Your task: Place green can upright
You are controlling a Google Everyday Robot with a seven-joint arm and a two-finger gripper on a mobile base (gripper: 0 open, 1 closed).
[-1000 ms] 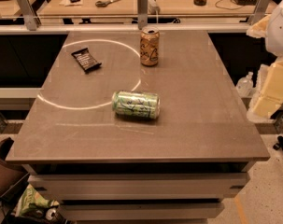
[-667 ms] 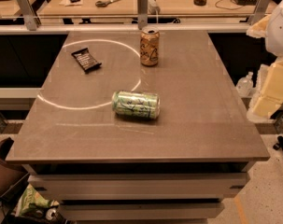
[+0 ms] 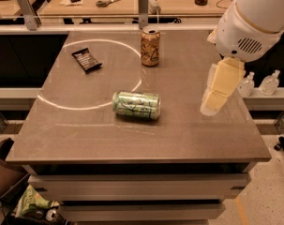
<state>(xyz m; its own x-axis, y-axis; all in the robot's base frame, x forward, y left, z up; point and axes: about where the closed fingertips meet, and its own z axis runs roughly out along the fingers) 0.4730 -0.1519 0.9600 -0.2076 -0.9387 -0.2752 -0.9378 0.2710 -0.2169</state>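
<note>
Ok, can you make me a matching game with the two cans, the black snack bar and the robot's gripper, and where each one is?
Things
1. green can
2. tan can
3. snack bar
4. gripper

Places
A. standing upright near the far edge of the table
B. over the right side of the table, apart from both cans
C. lying on its side near the middle
D. lying flat at the far left

Pairs: 1-C, 2-A, 3-D, 4-B
</note>
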